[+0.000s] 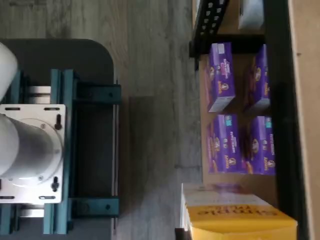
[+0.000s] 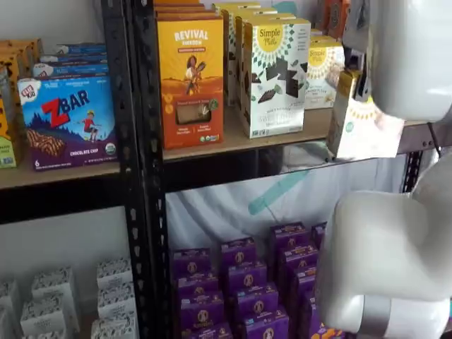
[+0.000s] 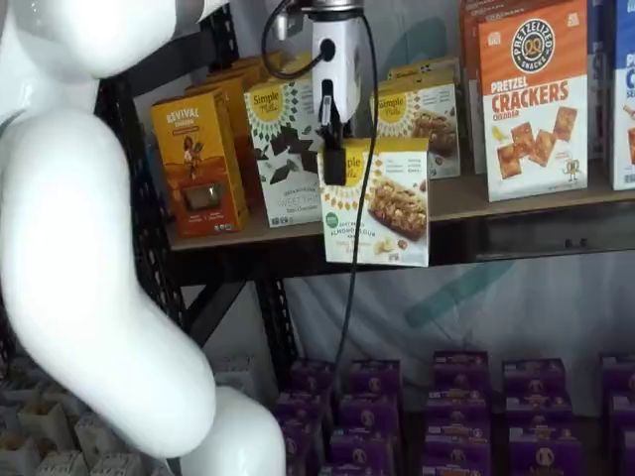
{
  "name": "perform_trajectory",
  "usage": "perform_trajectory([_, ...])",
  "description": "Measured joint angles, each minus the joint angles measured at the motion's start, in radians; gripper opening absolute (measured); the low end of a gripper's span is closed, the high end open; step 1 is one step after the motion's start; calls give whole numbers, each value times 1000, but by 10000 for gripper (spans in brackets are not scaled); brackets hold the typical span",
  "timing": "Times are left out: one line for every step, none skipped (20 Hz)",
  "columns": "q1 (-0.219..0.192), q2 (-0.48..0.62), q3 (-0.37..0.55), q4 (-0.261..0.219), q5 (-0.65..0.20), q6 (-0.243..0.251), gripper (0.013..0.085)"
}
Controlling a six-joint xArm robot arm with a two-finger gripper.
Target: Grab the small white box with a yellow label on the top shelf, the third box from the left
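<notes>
My gripper (image 3: 335, 162) hangs from its white body in a shelf view, its black fingers shut on the top left edge of the small white box (image 3: 380, 206). The box has a yellow sunburst label, a baked-snack picture and a green dot. It hangs slightly tilted in front of the top shelf's (image 3: 516, 196) dark front rail, off the board. In a shelf view the box (image 2: 364, 127) shows at the right, partly hidden by the white arm (image 2: 409, 56). A white and yellow carton (image 1: 235, 215) shows in the wrist view; I cannot tell if it is the same box.
More small white boxes (image 3: 422, 107) stand on the shelf behind. To their left are the taller diamond-pattern carton (image 3: 283, 149) and an orange Revival box (image 3: 198, 159); the orange cracker box (image 3: 534, 94) is at the right. Purple boxes (image 3: 446, 407) fill the lower shelf. The arm's white links (image 3: 89, 248) stand in front.
</notes>
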Motion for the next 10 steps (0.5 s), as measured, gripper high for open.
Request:
perform_trajectory([2, -14, 13, -2, 3, 2, 370])
perform_trajectory([6, -32, 31, -6, 5, 4, 370])
perform_trajectory([10, -49, 47, -10, 6, 8, 370])
perform_trajectory([14, -64, 61, -14, 7, 11, 370])
perform_trajectory([18, -78, 75, -17, 8, 14, 370])
perform_trajectory([22, -92, 89, -21, 9, 17, 370])
perform_trajectory([25, -105, 101, -23, 10, 19, 370])
perform_trajectory([28, -118, 114, -24, 11, 22, 370])
perform_trajectory([29, -128, 123, -24, 12, 23, 370])
perform_trajectory([30, -138, 133, -23, 12, 25, 370])
